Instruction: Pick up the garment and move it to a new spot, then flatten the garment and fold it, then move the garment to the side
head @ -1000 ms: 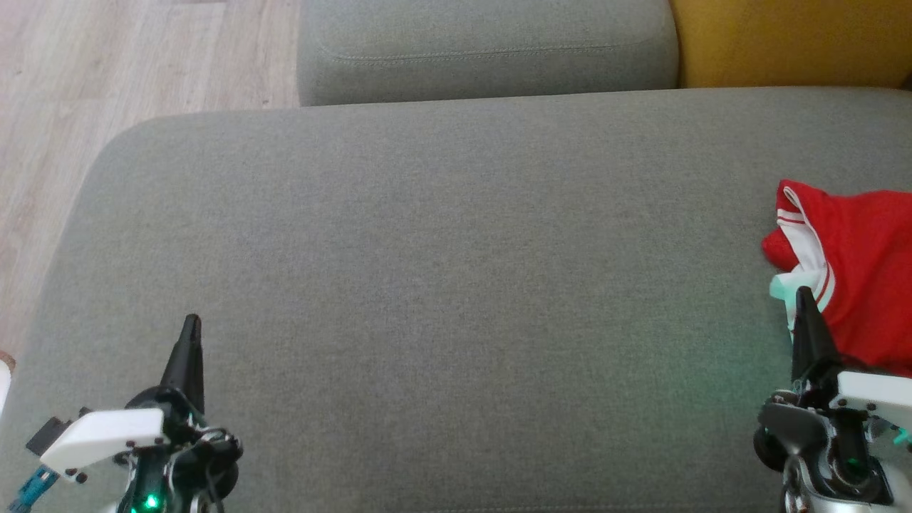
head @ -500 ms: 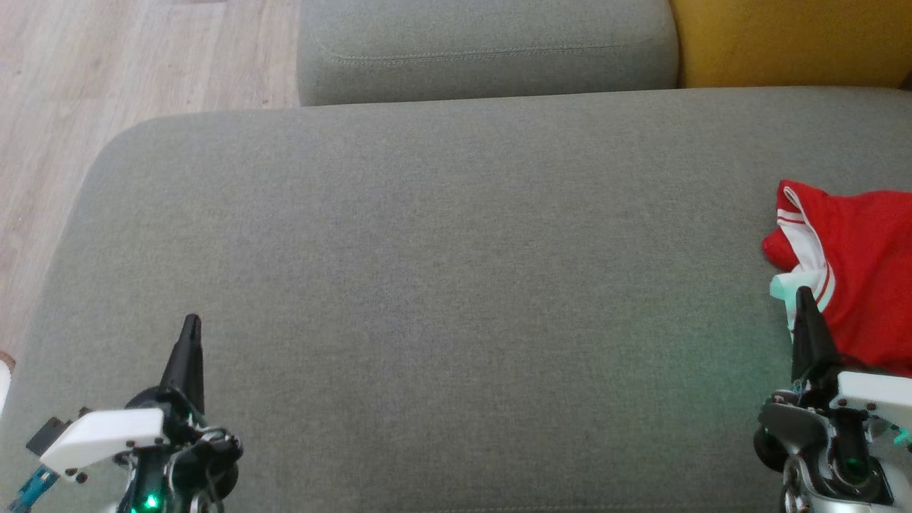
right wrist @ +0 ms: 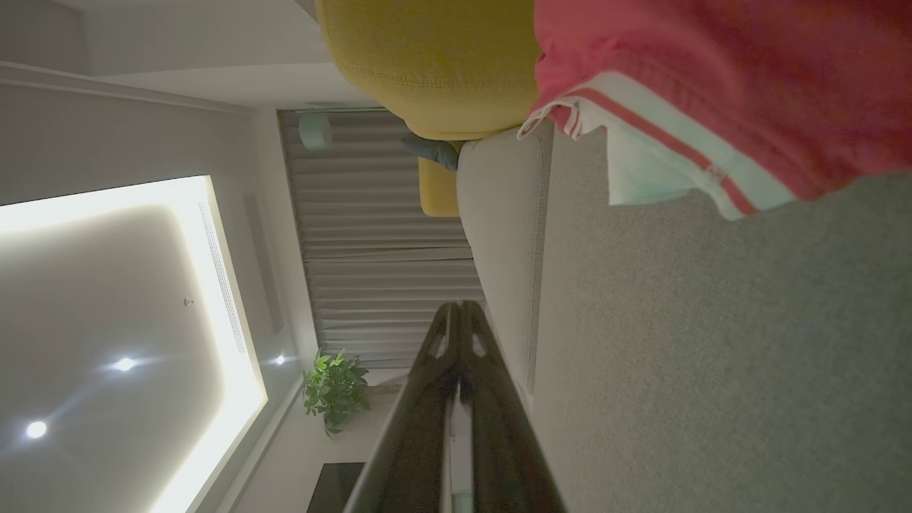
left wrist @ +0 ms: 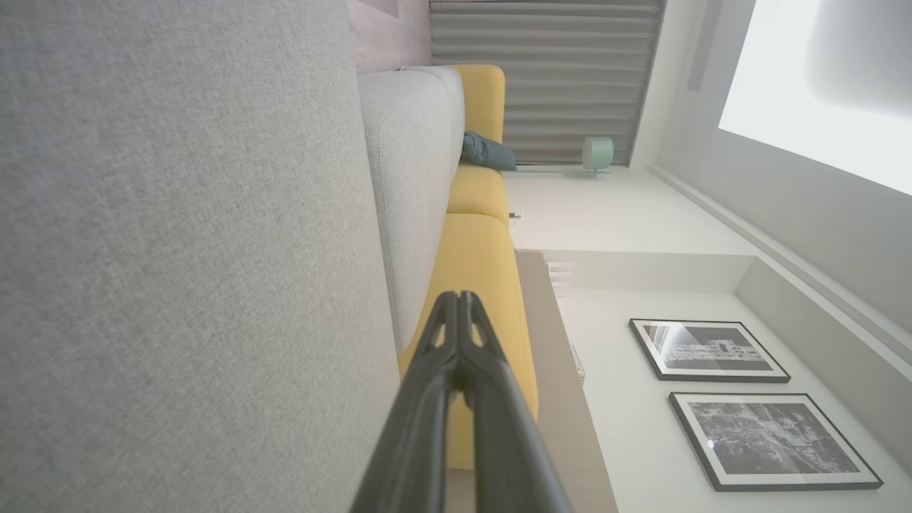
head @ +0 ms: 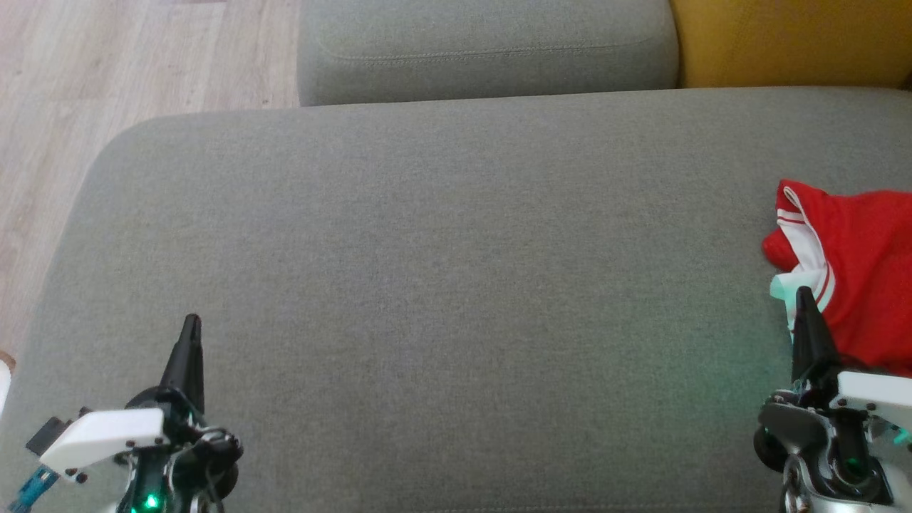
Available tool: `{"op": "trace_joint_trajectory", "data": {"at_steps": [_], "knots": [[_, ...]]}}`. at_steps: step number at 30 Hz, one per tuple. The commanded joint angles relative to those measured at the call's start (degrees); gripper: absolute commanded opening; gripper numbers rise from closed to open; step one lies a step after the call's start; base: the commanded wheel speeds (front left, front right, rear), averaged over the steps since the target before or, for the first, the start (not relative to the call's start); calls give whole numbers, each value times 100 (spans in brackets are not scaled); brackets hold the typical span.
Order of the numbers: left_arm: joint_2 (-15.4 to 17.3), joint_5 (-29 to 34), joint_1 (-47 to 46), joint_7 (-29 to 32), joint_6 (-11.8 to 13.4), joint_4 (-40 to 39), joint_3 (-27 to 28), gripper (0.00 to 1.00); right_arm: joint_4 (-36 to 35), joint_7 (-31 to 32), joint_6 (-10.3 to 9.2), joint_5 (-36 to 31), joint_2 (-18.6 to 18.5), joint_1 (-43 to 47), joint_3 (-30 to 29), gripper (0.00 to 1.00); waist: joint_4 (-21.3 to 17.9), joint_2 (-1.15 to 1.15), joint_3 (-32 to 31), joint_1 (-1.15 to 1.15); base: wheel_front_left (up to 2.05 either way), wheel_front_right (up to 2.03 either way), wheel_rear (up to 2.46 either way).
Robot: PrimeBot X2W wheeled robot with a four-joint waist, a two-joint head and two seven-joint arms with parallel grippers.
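Head view gives you the red garment (head: 858, 278) with white trim at the far right edge of the grey seat cushion (head: 427, 285). It is bunched and partly cut off by the frame. Your right gripper (head: 804, 298) stands just beside the white hem, its fingers pressed together and holding nothing; whether the tip touches the cloth, you cannot tell. Your left gripper (head: 191, 324) is well apart from the garment, at the lower left over the cushion, fingers together and empty too. Behind the seat you see a grey back cushion (head: 484, 50), a yellow cushion (head: 784, 43) next to it, and wooden floor (head: 142, 71) at the left.
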Motion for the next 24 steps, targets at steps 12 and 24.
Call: {"op": "trace_joint_trajectory", "data": {"at_steps": [12, 24], "knots": [[83, -25, -333, 44, -42, -225, 203, 0, -227, 34, 23, 41, -39, -120, 118, 0, 0, 0, 0, 0, 0, 0, 0], [83, -25, -333, 44, -42, -225, 203, 0, -227, 33, 23, 41, -39, -120, 118, 0, 0, 0, 0, 0, 0, 0, 0]]}}
